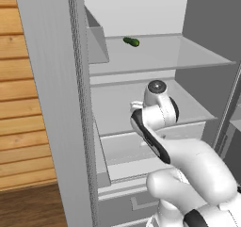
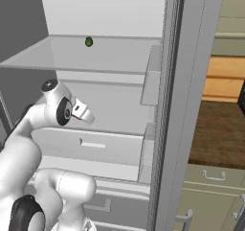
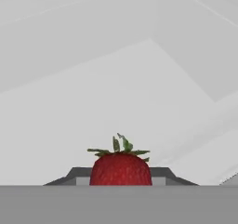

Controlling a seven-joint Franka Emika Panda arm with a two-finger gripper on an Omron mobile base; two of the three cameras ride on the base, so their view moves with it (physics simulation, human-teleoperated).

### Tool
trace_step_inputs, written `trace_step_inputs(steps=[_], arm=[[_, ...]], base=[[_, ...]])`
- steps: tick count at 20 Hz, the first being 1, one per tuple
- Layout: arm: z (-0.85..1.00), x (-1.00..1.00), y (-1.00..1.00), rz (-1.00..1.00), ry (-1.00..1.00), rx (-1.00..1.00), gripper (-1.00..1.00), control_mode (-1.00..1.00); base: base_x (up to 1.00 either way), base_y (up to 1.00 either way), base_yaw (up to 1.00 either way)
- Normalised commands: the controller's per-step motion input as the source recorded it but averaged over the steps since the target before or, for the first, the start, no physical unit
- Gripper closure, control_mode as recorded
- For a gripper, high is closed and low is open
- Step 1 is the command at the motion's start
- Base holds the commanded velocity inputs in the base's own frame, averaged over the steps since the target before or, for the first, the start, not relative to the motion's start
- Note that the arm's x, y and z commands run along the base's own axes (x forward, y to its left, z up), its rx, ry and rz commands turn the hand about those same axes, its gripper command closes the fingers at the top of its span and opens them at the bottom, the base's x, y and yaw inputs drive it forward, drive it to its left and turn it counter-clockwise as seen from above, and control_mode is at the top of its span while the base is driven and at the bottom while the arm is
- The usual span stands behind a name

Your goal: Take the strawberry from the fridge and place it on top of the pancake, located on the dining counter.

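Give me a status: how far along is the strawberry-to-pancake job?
Done: the fridge stands open and the arm has reached onto its middle shelf. In hand: the hand view shows the gripper shut on the strawberry, one dark fingertip on each side of it. A small green vegetable lies on the shelf above. Left: lift the berry out, travel to the dining counter, set it on the pancake.

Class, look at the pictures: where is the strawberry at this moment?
In the hand view the strawberry sits bottom centre, clamped between the pincer's dark fingertips, with the white fridge shelf beyond it.
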Motion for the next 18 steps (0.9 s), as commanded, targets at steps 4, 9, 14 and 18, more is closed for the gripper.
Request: trace_step_inputs(steps=[4,9,14,18], arm=[[0.84,-0.99,-0.09,0.24,0.05,0.15,1.00,-1.00],[1.00,-0.89,0.00,0.24,0.21,0.07,1.00,-1.00],[0.67,-1.00,-0.03,0.24,0.11,0.00,1.00,-1.00],[-0.01,-0.88,-0.18,0.25,0.00,-0.19,1.00,-1.00]], base=[[0.00,0.00,0.00],[0.00,0.00,0.00],[0.00,0.00,0.00],[0.00,0.00,0.00]])
